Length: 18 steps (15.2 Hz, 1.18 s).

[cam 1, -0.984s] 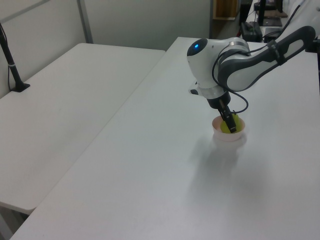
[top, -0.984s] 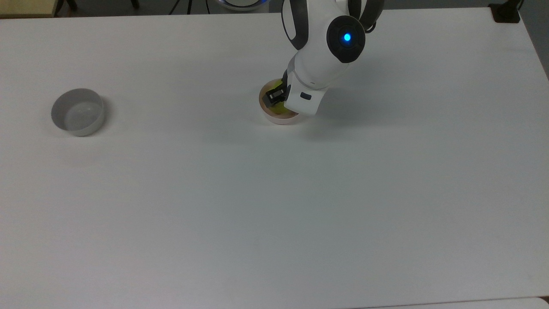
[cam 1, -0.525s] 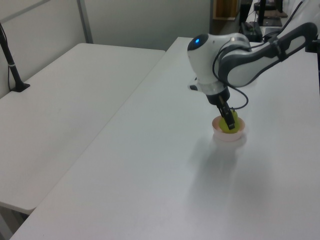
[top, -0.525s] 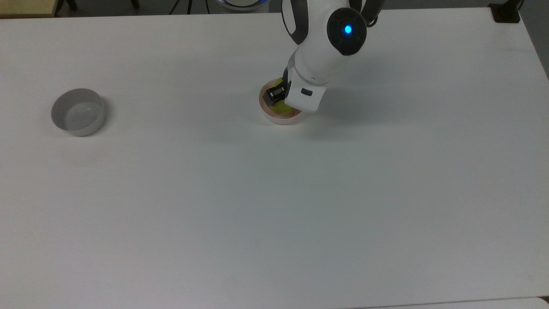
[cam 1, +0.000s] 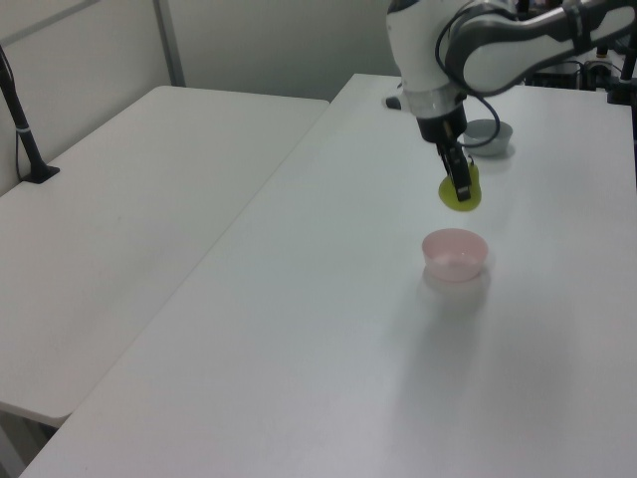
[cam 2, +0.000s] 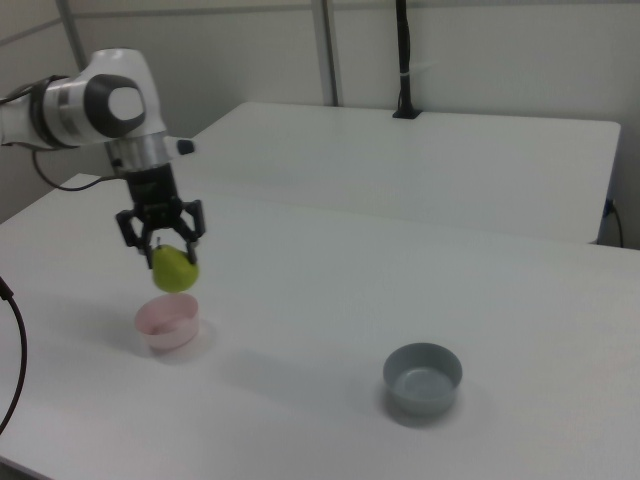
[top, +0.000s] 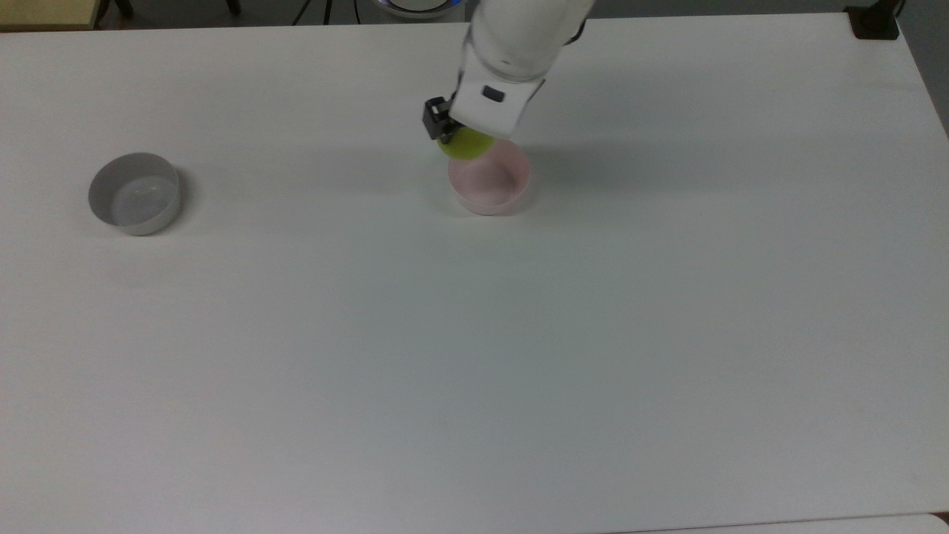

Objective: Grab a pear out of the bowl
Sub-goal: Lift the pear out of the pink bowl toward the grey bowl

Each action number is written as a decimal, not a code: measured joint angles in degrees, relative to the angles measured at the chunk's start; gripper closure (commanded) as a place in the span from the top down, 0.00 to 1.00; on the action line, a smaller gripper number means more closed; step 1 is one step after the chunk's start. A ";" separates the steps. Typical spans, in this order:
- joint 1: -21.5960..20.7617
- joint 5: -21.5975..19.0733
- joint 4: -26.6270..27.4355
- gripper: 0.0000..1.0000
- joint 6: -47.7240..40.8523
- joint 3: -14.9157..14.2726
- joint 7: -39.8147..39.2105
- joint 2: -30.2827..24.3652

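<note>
top view looks straight down; left and right views face the table (cam 1: 299, 329) obliquely from opposite ends.

Pear (cam 2: 175, 268) yellow-green; bowl (cam 2: 167, 322) pale pink, whitish-pink inside; second bowl (cam 2: 422, 377) plain grey; table (top: 474, 356) white; arm (cam 1: 468, 45) white with dark grey joints, black gripper (cam 2: 160, 232).

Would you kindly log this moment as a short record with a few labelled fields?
pear: yellow-green, lifted clear above the pink bowl
tool: shut on the pear from above
pink bowl: on the white table, nothing inside
grey bowl: apart from the pink one, at the top view's left, nothing inside
task status: pear out of the bowl
</note>
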<state>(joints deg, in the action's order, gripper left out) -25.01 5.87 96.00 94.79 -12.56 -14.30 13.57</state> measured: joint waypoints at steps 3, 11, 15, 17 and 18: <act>8.05 0.07 -1.82 0.58 -0.01 -0.24 -1.80 -0.03; 21.75 0.24 -2.84 0.66 6.77 -0.35 -7.26 6.60; 20.74 0.44 -3.03 0.78 10.92 0.03 -7.22 12.70; 20.26 0.45 -3.10 1.00 11.96 0.06 -6.80 13.98; 20.12 0.45 -3.16 1.00 12.07 0.06 -6.75 14.23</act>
<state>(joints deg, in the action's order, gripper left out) -4.89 6.32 92.84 106.86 -12.50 -21.04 27.80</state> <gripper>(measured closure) 0.225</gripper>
